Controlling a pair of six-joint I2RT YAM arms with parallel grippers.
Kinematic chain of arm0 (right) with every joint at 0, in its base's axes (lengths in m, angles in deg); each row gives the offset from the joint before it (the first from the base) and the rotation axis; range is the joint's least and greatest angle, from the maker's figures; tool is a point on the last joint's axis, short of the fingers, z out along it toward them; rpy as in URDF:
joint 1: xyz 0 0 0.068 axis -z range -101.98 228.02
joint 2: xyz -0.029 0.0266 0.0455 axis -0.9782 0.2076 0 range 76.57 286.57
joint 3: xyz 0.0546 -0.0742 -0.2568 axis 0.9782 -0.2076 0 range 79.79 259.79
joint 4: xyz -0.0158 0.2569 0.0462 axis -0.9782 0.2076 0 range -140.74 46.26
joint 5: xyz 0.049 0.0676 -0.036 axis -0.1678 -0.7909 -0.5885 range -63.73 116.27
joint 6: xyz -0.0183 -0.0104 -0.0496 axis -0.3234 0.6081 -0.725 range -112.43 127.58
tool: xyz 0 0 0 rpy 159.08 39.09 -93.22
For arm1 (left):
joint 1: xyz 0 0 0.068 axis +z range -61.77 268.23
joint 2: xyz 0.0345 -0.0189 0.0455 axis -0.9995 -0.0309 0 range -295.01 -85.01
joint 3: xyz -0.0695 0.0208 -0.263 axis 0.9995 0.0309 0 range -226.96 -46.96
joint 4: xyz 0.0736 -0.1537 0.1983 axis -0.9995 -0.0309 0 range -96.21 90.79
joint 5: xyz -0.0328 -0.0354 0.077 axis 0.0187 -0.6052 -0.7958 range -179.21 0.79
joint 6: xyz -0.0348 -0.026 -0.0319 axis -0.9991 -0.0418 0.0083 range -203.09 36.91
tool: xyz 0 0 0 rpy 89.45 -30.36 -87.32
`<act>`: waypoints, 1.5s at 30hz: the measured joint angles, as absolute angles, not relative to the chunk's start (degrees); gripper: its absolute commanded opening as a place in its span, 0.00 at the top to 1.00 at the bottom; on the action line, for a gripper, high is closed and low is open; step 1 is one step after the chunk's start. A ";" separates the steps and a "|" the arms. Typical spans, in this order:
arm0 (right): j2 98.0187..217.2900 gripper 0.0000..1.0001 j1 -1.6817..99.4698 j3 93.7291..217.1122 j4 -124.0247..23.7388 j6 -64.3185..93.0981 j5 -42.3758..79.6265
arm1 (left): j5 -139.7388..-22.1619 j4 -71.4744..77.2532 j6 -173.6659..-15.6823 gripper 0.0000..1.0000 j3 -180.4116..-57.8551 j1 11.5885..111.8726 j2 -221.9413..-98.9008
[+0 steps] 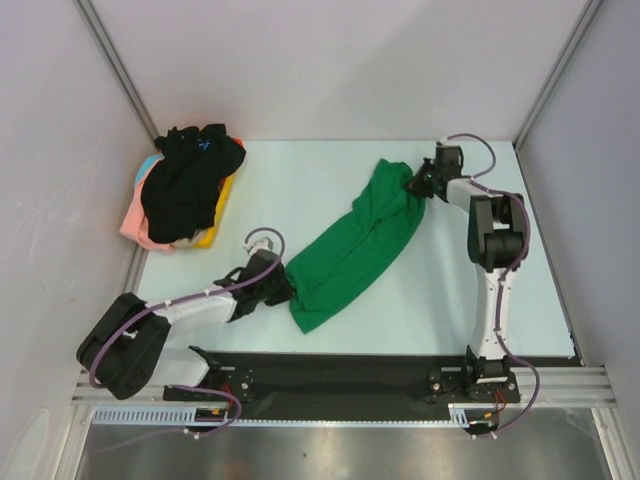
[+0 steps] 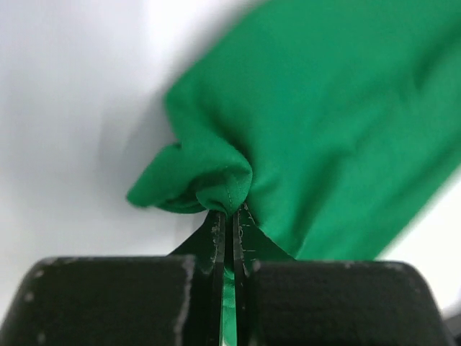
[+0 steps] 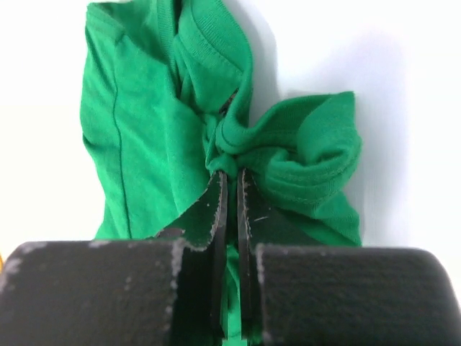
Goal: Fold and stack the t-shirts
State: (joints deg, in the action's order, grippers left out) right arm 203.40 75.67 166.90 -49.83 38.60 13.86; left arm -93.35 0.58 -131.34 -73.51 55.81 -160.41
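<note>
The green t-shirt [image 1: 355, 245] stretches diagonally over the middle of the surface [image 1: 300, 190]. The left fingers [image 2: 216, 245] are clenched on its near end, and the right fingers [image 3: 216, 209] on its bunched collar end. A black t-shirt [image 1: 190, 180] tops the coloured pile [image 1: 140, 222] at far left.

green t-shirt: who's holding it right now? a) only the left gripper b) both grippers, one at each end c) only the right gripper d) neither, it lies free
b: the left gripper is shut on one end of the green t-shirt and the right gripper on the other end.
</note>
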 measured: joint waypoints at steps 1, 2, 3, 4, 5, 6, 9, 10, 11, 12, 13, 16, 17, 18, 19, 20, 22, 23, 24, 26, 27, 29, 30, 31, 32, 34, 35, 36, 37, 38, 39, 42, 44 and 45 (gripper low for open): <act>206.57 1.00 74.69 171.60 -49.37 37.84 12.64 | -92.98 0.75 -133.33 1.00 -73.09 53.36 -160.13; 209.56 1.00 73.73 176.12 -48.59 37.11 11.52 | -92.33 0.93 -135.45 1.00 -72.92 50.78 -160.10; 212.58 1.00 72.76 181.41 -47.16 36.39 10.37 | -91.71 0.95 -137.18 1.00 -72.90 48.64 -160.21; 215.92 1.00 71.69 187.12 -45.92 35.80 9.14 | -91.30 1.28 -139.21 1.00 -72.92 45.88 -160.72; 218.35 1.00 70.82 191.25 -45.29 35.26 8.27 | -90.69 2.00 -141.00 1.00 -73.18 43.48 -161.59; 221.23 1.00 69.70 196.34 -43.82 34.56 7.26 | -90.14 2.52 -142.69 1.00 -73.82 41.16 -162.73; 229.65 1.00 66.45 211.88 -39.69 32.59 5.75 | -89.73 3.51 -146.58 1.00 -77.44 35.43 -167.58; 231.75 1.00 65.31 215.81 -38.62 32.04 5.58 | -89.20 3.97 -147.74 1.00 -79.13 33.82 -169.70; 233.30 1.00 64.46 218.68 -38.12 31.78 5.45 | -88.61 4.40 -148.79 1.00 -80.88 32.40 -171.93; 234.13 1.00 63.50 219.99 -38.18 31.72 5.38 | -88.04 4.93 -149.81 1.00 -82.71 31.22 -174.29; 234.41 1.00 62.69 220.38 -38.20 31.72 5.32 | -87.19 5.74 -150.53 1.00 -84.57 30.36 -176.39; 234.50 1.00 61.27 220.60 -38.47 31.93 5.36 | -84.79 7.31 -152.13 0.99 -89.25 28.37 -181.83; 234.52 1.00 61.18 220.88 -38.44 31.91 5.38 | -84.22 7.73 -152.59 0.93 -90.54 27.68 -183.23; 234.52 1.00 61.20 220.99 -38.40 31.91 5.58 | -84.04 7.86 -152.72 0.86 -91.41 27.06 -183.99; 234.52 1.00 61.36 221.15 -38.44 31.91 6.04 | -84.06 7.66 -152.70 0.75 -91.87 26.60 -184.26; 234.52 1.00 61.53 221.17 -38.53 31.89 6.52 | -84.13 6.98 -152.57 0.73 -92.33 26.04 -184.32; 234.52 1.00 61.84 221.15 -38.36 31.89 8.25 | -84.85 4.93 -152.54 0.57 -93.27 24.86 -184.17; 234.52 1.00 62.01 220.95 -38.31 31.89 9.16 | -85.20 3.70 -152.30 0.55 -93.68 24.22 -183.75; 234.52 1.00 62.14 220.73 -38.29 31.91 10.28 | -85.62 2.74 -152.46 0.54 -93.92 23.70 -183.10; 234.52 1.00 62.32 220.34 -38.29 31.91 12.97 | -86.53 -0.82 -152.52 0.50 -93.99 22.10 -180.17; 234.52 1.00 62.40 220.21 -38.23 31.93 14.39 | -86.97 -2.63 -152.52 0.45 -93.86 21.23 -178.27; 234.50 1.00 62.49 219.88 -38.36 31.93 16.75 | -88.02 -5.61 -152.54 0.41 -93.03 19.54 -173.66; 234.50 1.00 62.56 219.77 -38.40 31.96 17.88 | -88.76 -6.81 -152.76 0.40 -92.35 18.85 -171.38; 234.48 1.00 62.60 219.68 -38.42 31.98 18.96 | -89.64 -8.32 -152.98 0.39 -91.21 18.17 -168.13; 234.39 1.00 62.62 219.55 -38.40 32.00 20.05 | -90.47 -9.63 -153.22 0.39 -89.95 17.47 -164.72; 234.09 1.00 62.64 219.00 -38.53 32.15 22.12 | -92.20 -12.21 -153.94 0.34 -87.08 16.68 -157.68; 233.69 0.93 62.69 218.28 -38.77 32.26 23.09 | -93.09 -13.26 -154.21 0.34 -86.06 16.44 -155.12; 233.47 0.86 62.75 217.96 -38.84 32.37 23.44 | -94.16 -14.61 -154.66 0.32 -85.05 16.18 -152.50; 233.36 0.80 62.88 217.80 -38.88 32.44 23.65 | -95.30 -15.95 -155.10 0.32 -84.09 16.09 -150.33; 233.36 0.65 63.02 217.80 -38.92 32.50 23.85 | -96.39 -17.06 -155.30 0.32 -83.30 16.05 -148.65; 233.34 0.57 63.15 217.80 -38.90 32.66 23.89 | -97.24 -18.07 -155.30 0.32 -82.65 16.00 -147.41; 232.53 0.21 63.48 217.71 -38.75 32.55 24.09 | -99.47 -20.73 -155.06 0.32 -81.84 15.96 -145.90; 231.16 0.05 63.74 216.75 -38.36 32.00 24.14 | -100.78 -21.91 -154.56 0.32 -81.88 15.96 -145.85; 230.02 0.02 63.93 216.05 -37.57 31.96 24.11 | -101.40 -22.63 -154.14 0.30 -81.90 15.96 -145.85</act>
State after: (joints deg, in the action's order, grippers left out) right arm 230.02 63.93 216.05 -37.57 31.96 24.11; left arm -101.40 -22.63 -154.14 -81.90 15.96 -145.85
